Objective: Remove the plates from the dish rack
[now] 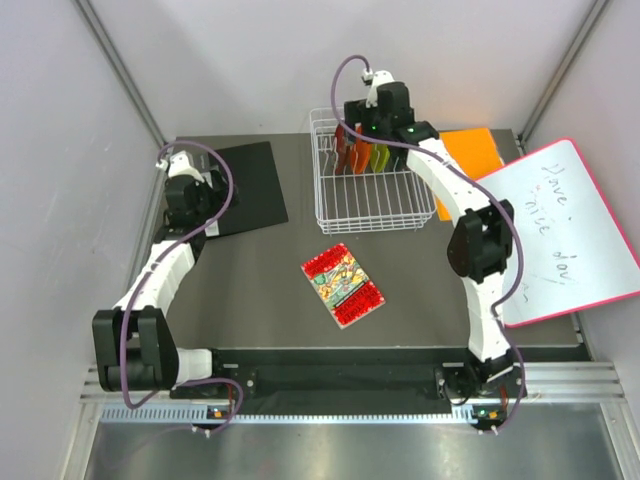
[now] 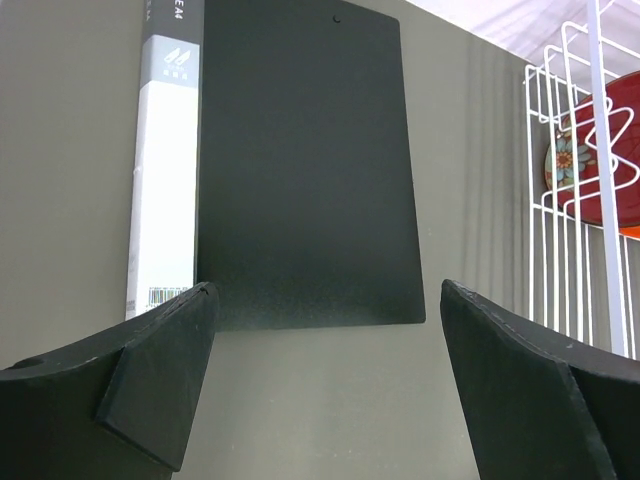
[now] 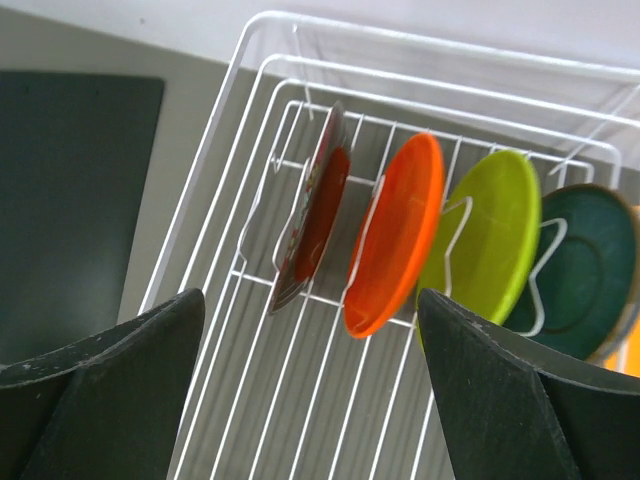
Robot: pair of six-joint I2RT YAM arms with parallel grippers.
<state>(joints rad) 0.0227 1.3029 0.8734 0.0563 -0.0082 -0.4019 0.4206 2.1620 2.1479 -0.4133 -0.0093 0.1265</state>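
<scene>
The white wire dish rack [image 1: 365, 195] stands at the back middle of the table. The plates stand upright in a row at its far end: dark red [image 3: 318, 205], orange [image 3: 395, 235], lime green [image 3: 490, 235] and dark teal [image 3: 575, 265]. My right gripper [image 3: 310, 300] is open and empty, hovering above the rack over the dark red and orange plates; it also shows in the top view [image 1: 362, 130]. My left gripper [image 2: 328, 290] is open and empty, well above a black mat [image 2: 300, 160]. The rack [image 2: 570, 200] and the red plate [image 2: 625, 130] show at its right.
A red patterned packet [image 1: 343, 285] lies on the table in front of the rack. A flat orange board [image 1: 470, 155] lies right of the rack, under my right arm. A pink-edged whiteboard [image 1: 560, 230] leans at the right. A white-spined folder [image 2: 165, 150] lies beside the black mat.
</scene>
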